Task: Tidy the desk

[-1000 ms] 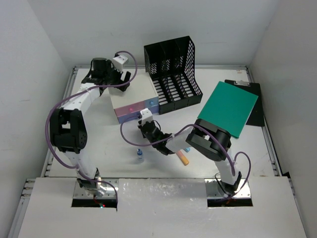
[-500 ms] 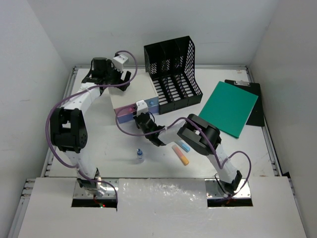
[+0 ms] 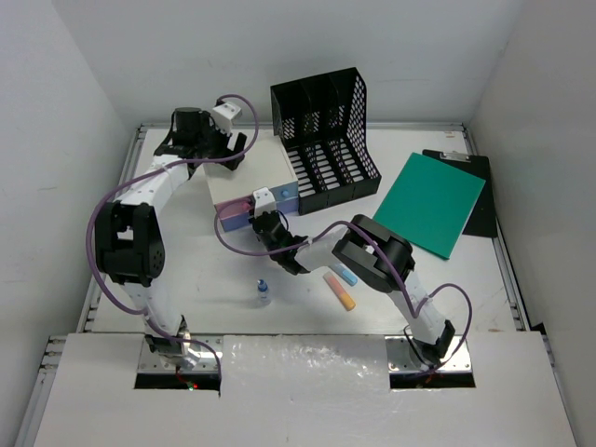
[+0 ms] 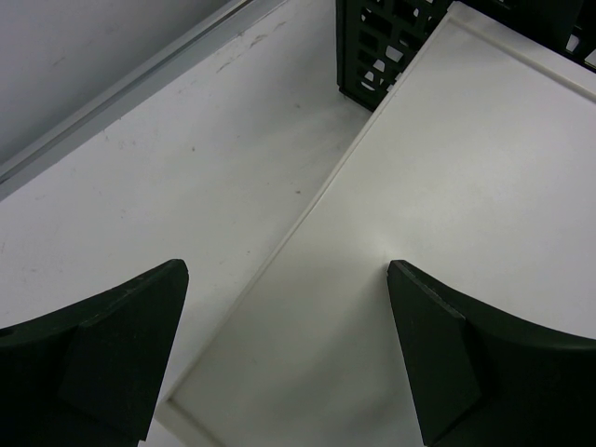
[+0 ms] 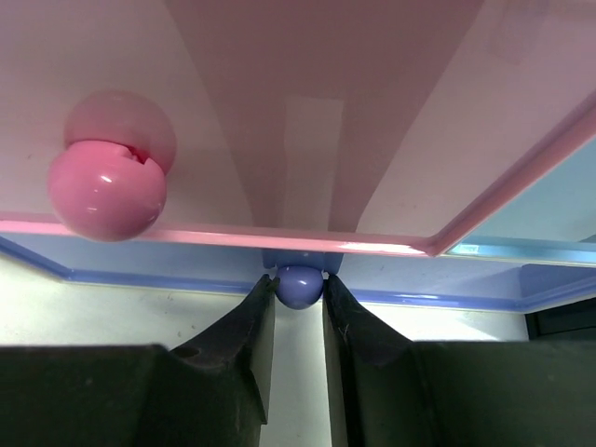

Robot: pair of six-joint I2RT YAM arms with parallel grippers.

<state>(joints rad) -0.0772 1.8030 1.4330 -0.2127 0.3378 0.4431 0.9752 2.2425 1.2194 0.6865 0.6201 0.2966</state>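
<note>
The right gripper was drawn almost closed, its two dark, smooth fingers pinching the small round blue-violet knob between their tips at the front of the drawer box. That knob sat on a narrow blue-violet drawer just beneath the glossy pink drawer, whose larger, shiny pink ball knob stood off to one side. The left gripper hung with its matte black, wedge-shaped fingers spread wide, holding nothing, above the far edge of the box's flat white top. The desk, a broad, smooth white tabletop with thin pale rails, lay under the drawer box and ran out past it on every side. A black mesh file holder with upright dividers stood against the box's right side. Further right of the box lay a flat green folder, partly covering a black clipboard. In front of the box, a small clear bottle with a blue cap stood upright, and an orange marker and a blue marker lay side by side.
</note>
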